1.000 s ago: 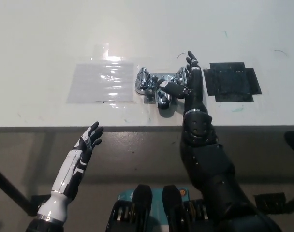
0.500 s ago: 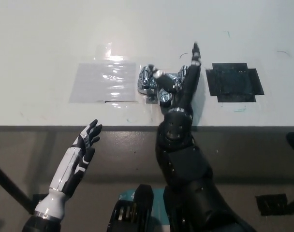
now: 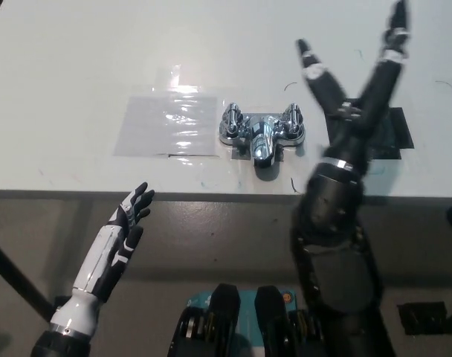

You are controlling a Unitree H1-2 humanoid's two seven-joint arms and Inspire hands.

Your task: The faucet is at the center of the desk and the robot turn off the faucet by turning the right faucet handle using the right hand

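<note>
The left hand rests below the desk's near edge, fingers spread and holding nothing. Near that edge, at the desk's middle, stands the chrome faucet, its right faucet handle untouched. The right hand is raised beside it over the black patch, fingers splayed wide, grasping nothing.

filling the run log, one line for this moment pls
right hand: open, off faucet, raised | left hand: open, resting below desk edge | right handle: free
</note>
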